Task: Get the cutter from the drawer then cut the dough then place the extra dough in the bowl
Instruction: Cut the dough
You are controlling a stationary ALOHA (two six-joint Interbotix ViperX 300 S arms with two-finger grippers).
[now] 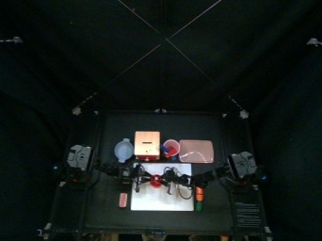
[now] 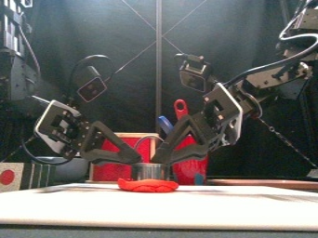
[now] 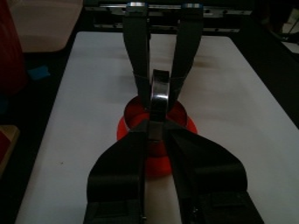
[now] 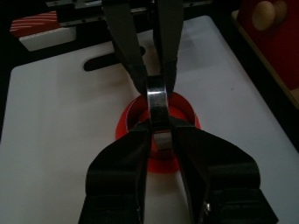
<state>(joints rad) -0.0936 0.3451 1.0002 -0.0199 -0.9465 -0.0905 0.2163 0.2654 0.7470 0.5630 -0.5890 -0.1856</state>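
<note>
The left gripper [image 3: 156,124] has its jaws drawn together on one side of the cutter [image 2: 152,171]. The right gripper [image 4: 156,122], coming in from the opposite side, is pinched on the other side of it in the same way, so the two hold the metal ring between them. The cutter stands on its rim on the red dough [image 2: 149,185], which lies flat near the middle of the white board [image 4: 59,105]. In both wrist views red shows around the ring, so it sits inside the dough's outline rather than at its edge. The step in hand appears to be the cut itself. To do it well, both arms should press straight down with equal force, keeping the ring level so the rim bites through all the way round. A tilt would likely leave one side uncut. A small twist at the bottom may help free the disc, provided the dough does not slide on the board. The lift should then be vertical, to avoid dragging the dough along. The outer scrap must afterwards go to the bowl [image 1: 122,148], which stands behind the board toward the left.
</note>
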